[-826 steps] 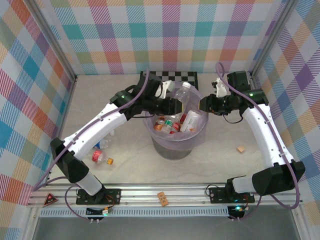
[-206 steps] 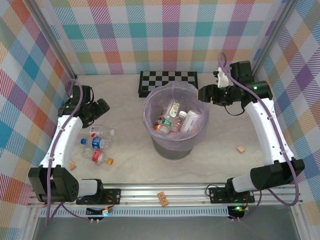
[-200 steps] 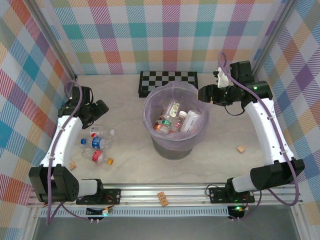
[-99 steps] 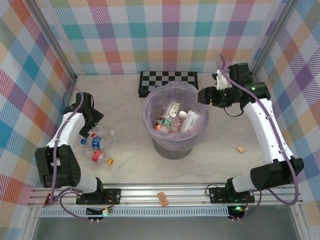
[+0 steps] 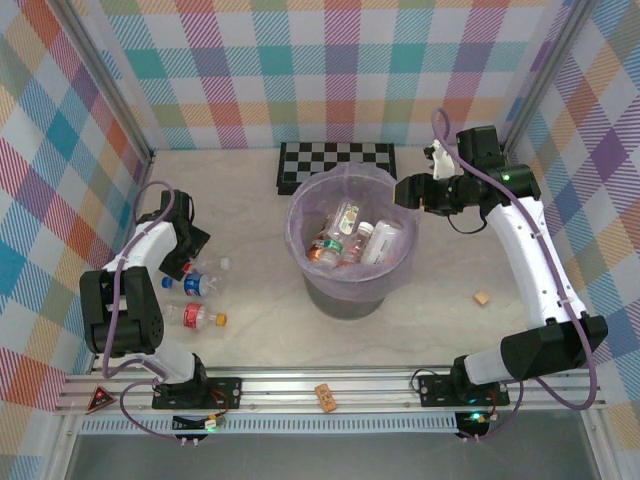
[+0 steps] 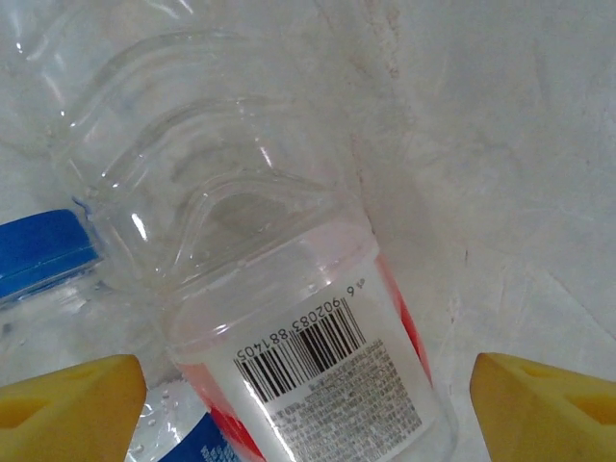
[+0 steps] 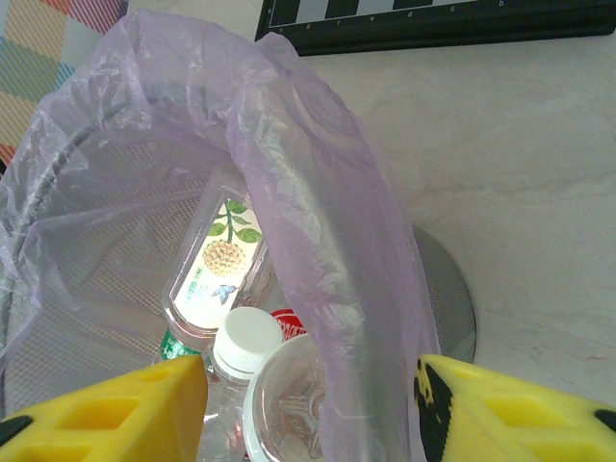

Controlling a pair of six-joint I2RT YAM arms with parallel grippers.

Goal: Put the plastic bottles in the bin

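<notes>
Between spread left fingers (image 6: 67, 399), bottle (image 6: 289, 318) lies lengthwise, ungripped; right fingers (image 7: 106, 409) at bin (image 7: 318, 221) rim, grip unclear.

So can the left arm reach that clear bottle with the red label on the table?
Probably yes: the left tool hangs open right over the bottle, straddling it, nothing between.

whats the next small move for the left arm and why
Probably ease the left gripper down and shut its jaws on the clear bottle with the barcode label. The jaws stand open, one on each side of it, and it lies on the table beside a blue-labelled bottle, so a centred grip matters. It isn't in the bin yet.
</notes>
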